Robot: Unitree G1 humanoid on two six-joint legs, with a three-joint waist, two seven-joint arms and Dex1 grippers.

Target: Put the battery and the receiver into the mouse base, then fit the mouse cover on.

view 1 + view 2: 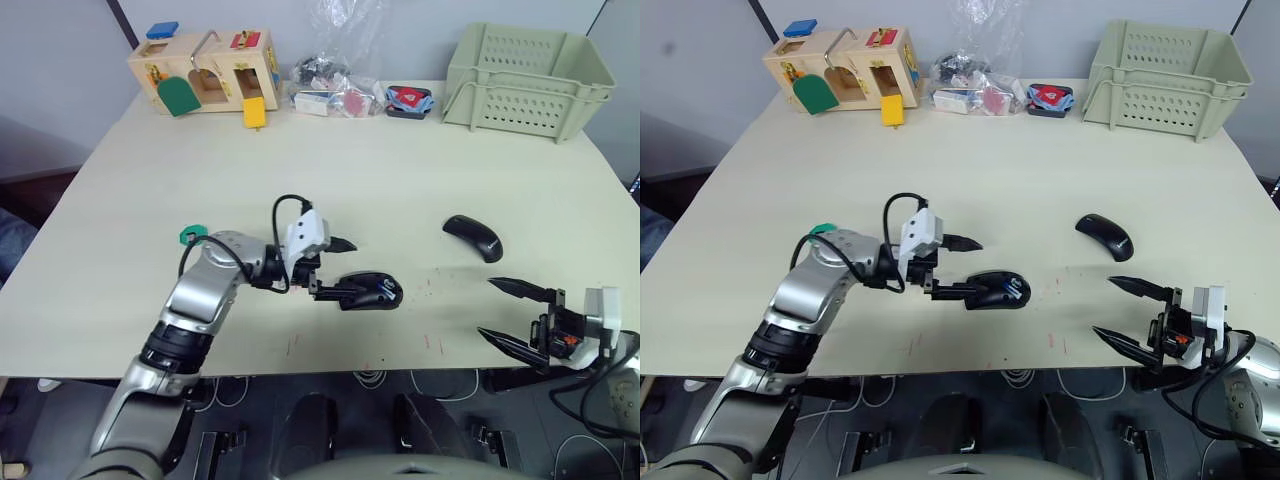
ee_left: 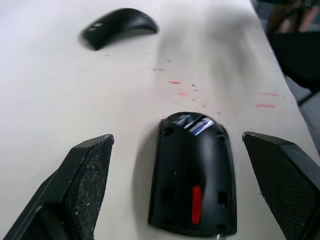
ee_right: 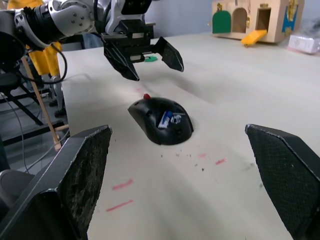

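The mouse base (image 1: 372, 290) lies open side up at the table's front centre, with a red patch (image 2: 196, 204) inside. A small blue-and-white marking is at its front. My left gripper (image 1: 348, 270) is open, its fingers (image 2: 90, 170) standing either side of the base's rear without touching it. The glossy black mouse cover (image 1: 473, 237) lies apart, further right on the table. My right gripper (image 1: 486, 307) hovers open and empty at the front right edge. I cannot make out the receiver.
A green hexagonal piece (image 1: 190, 236) lies behind my left elbow. Along the far edge stand a wooden latch box (image 1: 205, 70), a plastic bag of small parts (image 1: 335, 85), a red-and-blue item (image 1: 408, 100) and a beige crate (image 1: 525, 65).
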